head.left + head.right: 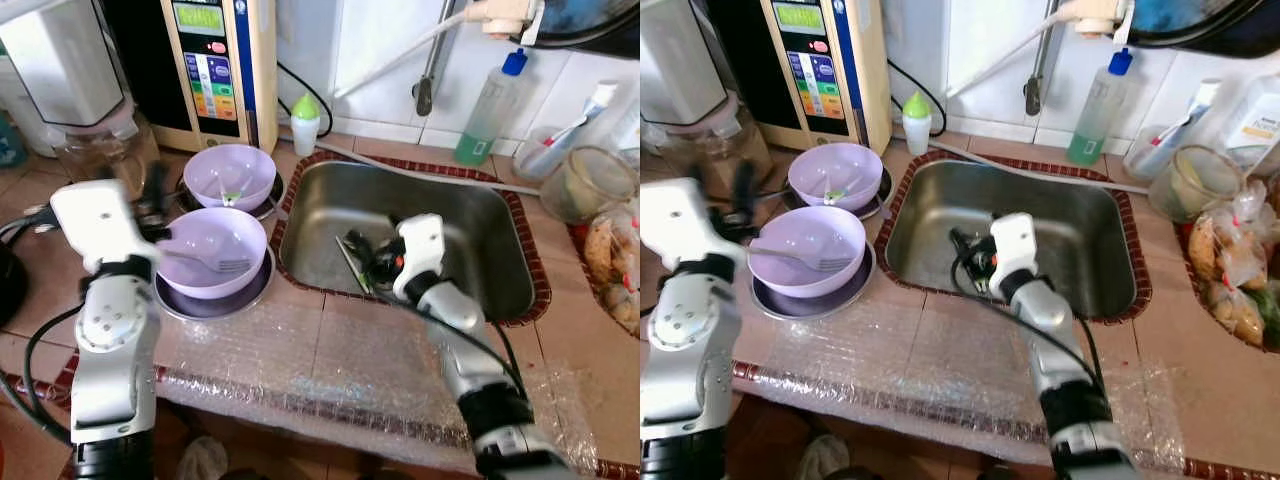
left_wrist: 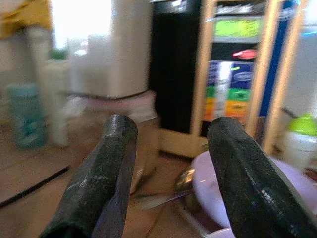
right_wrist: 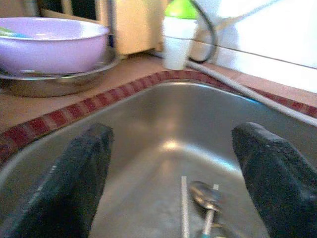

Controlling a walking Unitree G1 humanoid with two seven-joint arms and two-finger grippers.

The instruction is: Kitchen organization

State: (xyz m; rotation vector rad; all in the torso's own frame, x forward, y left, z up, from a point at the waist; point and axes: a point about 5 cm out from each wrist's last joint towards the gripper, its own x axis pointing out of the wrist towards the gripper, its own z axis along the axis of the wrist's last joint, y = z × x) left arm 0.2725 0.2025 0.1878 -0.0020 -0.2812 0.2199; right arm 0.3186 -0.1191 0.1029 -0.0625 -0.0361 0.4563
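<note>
While over sink (image 1: 500,250), right tool (image 3: 173,173) gapes empty.

Tiled countertop (image 1: 330,340), brown-orange, w/ dark red patterned trim round stainless sink (image 1: 510,270) recess. Clear bubble-wrap sheet (image 1: 330,370) laid along front edge. White tiled wall (image 1: 380,60) behind. Metal pipe (image 1: 432,55) running down wall. Black cable (image 1: 300,90) against wall. Bright daylight, upper rear.
</note>
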